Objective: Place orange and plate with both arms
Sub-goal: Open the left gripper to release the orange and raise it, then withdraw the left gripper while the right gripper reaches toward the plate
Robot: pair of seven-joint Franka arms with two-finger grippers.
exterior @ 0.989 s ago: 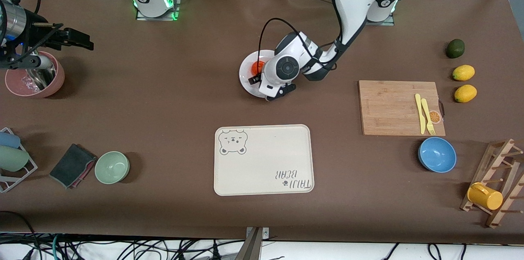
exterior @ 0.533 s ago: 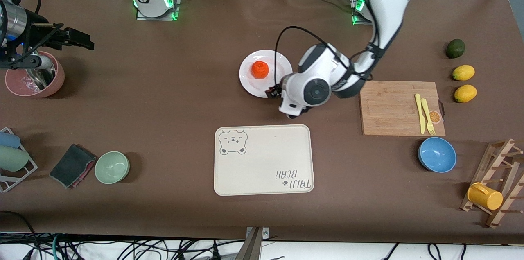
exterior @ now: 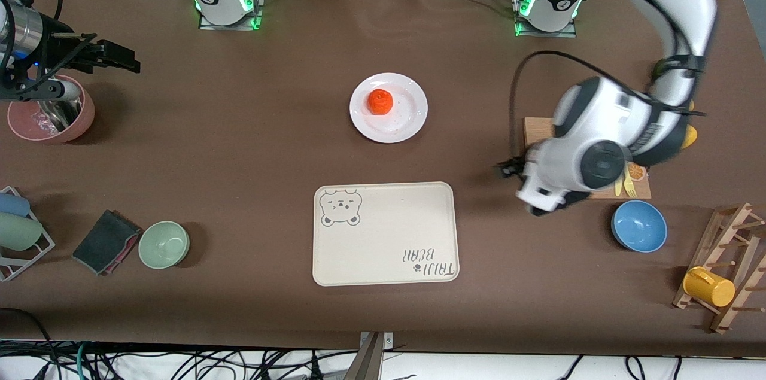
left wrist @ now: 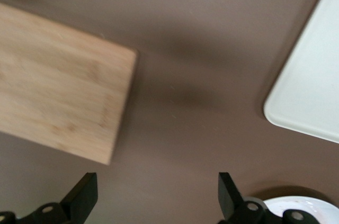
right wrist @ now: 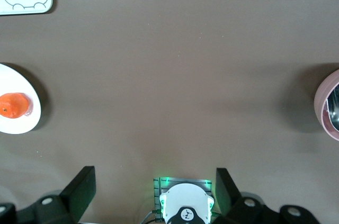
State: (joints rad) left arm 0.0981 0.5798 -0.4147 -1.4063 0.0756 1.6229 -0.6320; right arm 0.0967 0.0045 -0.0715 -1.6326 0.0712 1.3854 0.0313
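Observation:
The orange (exterior: 379, 101) sits on the white plate (exterior: 413, 118) at the middle of the table, with no gripper touching either. My left gripper (exterior: 508, 169) hangs open and empty in the air over bare table, at the corner of the cutting board (left wrist: 58, 102). In the left wrist view its gripper (left wrist: 156, 192) spans bare brown table, and an edge of the plate (left wrist: 304, 205) shows. My right gripper (exterior: 122, 60) waits open high over bare table, off to the side of the pink bowl (exterior: 54, 125). In the right wrist view its gripper (right wrist: 153, 187) is empty, with the orange (right wrist: 12, 105) and plate (right wrist: 24, 123) off at one edge.
The cream bear tray (exterior: 383, 236) lies nearer the camera than the plate. The cutting board (exterior: 568, 152), blue bowl (exterior: 638, 225) and mug rack (exterior: 730, 272) stand toward the left arm's end. A green bowl (exterior: 164, 243) and cloth (exterior: 105, 242) lie toward the right arm's end.
The left gripper has drawn away from the orange on the plate and swung up toward the cutting board. The orange and plate stay in place. The right arm has not moved.

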